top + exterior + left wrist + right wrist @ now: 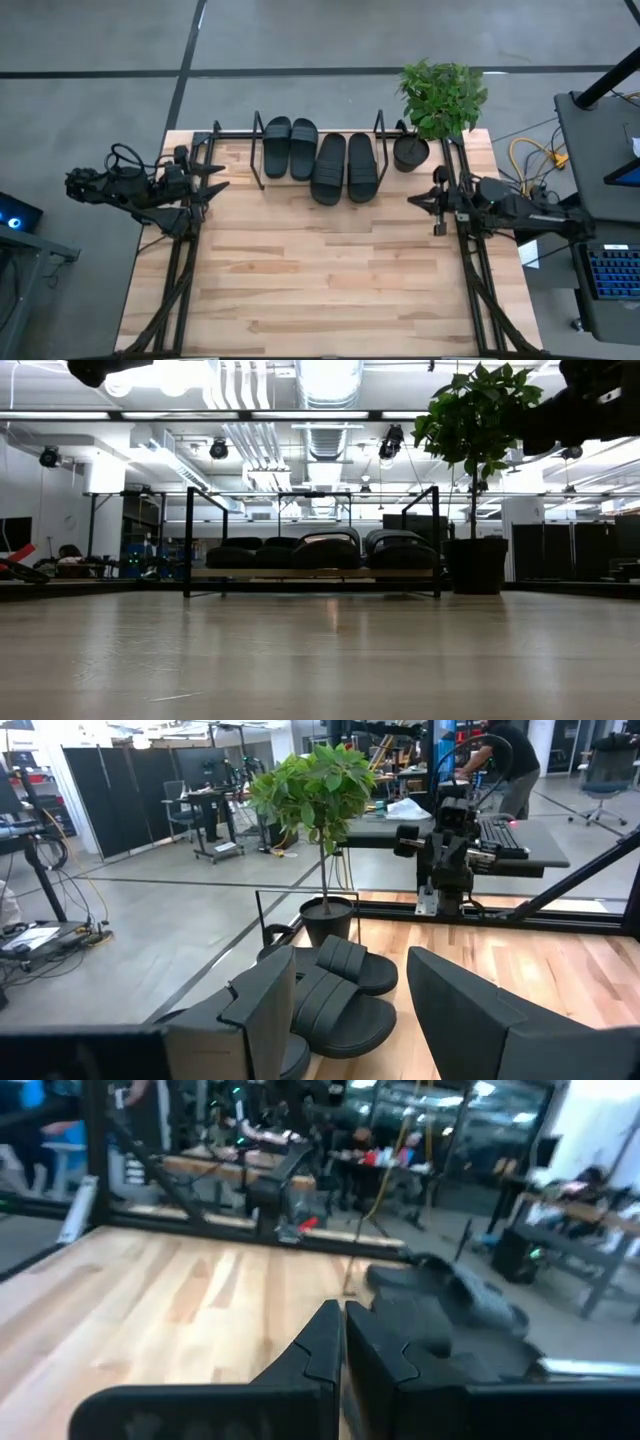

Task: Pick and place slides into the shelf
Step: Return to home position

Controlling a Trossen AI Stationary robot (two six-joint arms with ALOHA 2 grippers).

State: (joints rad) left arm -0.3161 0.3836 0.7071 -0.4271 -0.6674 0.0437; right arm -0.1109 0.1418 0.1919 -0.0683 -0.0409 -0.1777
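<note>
Several black slides stand side by side on the shelf at the table's far edge, soles down on its wooden board. One pair is on the left. The other pair sits right of it and juts a little toward the near side. My left gripper hovers open at the table's left edge, level, and points toward the slides; nothing is between its fingers. My right gripper is shut and empty at the right edge, its fingertips closed together above bare wood.
A potted plant in a black pot stands just right of the shelf at the far right corner. The black arm frames run along both side edges. Bare wooden table stretches from the shelf to the near edge.
</note>
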